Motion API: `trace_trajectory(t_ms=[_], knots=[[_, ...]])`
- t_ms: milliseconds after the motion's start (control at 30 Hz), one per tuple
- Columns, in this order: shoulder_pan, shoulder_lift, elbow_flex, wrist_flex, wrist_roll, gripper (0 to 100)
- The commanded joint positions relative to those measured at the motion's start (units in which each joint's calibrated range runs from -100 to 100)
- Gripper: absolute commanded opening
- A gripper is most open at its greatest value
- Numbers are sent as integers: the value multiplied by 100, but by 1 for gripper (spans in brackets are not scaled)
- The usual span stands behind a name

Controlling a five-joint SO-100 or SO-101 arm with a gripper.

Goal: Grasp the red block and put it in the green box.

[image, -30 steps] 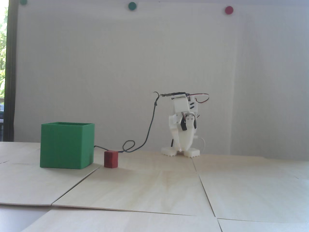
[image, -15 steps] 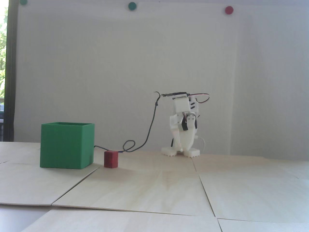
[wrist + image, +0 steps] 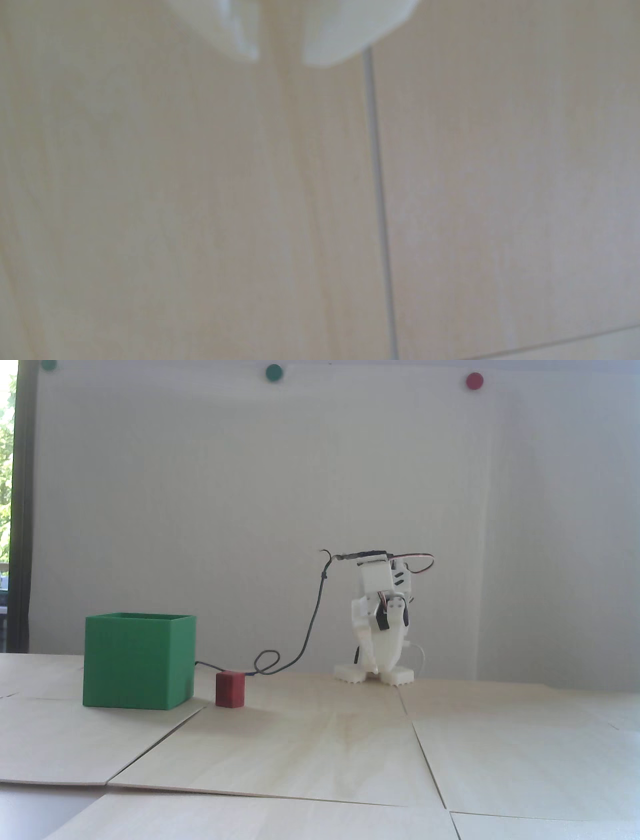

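Found at the left of the fixed view a large green cube-shaped plastic box (image 3: 132,662), open-topped and upright on the pale wooden panelled desk (image 3: 320,750). Noted just to its right, apart from it by a small gap, the small dark red matte cube (image 3: 230,688), flat on the desk and untouched. Traced a thin dark cable (image 3: 312,615) looping behind the cube and rising rightward to the white plastic arm (image 3: 380,620). Saw that arm folded over its base near the middle of the view, with the end effector (image 3: 371,667) pointed down at the desk, well apart from cube and box.

Made out in the blurred wrist view only two white fingertips at the top edge, the end effector (image 3: 280,60) parted by a narrow gap and holding nothing. Saw bare wood below, with a panel seam (image 3: 379,190) to the right, and neither cube nor box.

Judged the step in hand to be the start of the approach, with the grasp not yet begun. Reckoned the next move to call for unfolding and swinging toward the cube, widening the jaws well past its width, descending squarely over it, and keeping clear of the near wall of the box and of the cable.
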Motion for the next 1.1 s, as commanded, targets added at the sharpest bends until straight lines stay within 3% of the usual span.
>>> trace_trajectory(t_ms=[0,167,333,600,900,1067], knots=[[-29,-89,-57,-281,-28,4],[-198,14,-376,-112,-70,4],[-552,1222,-1893,132,-382,4],[-416,5659,-5425,14,-783,4],[1112,10183,-9551,141,-1580,4],[1740,11944,-11982,874,-1918,4]])
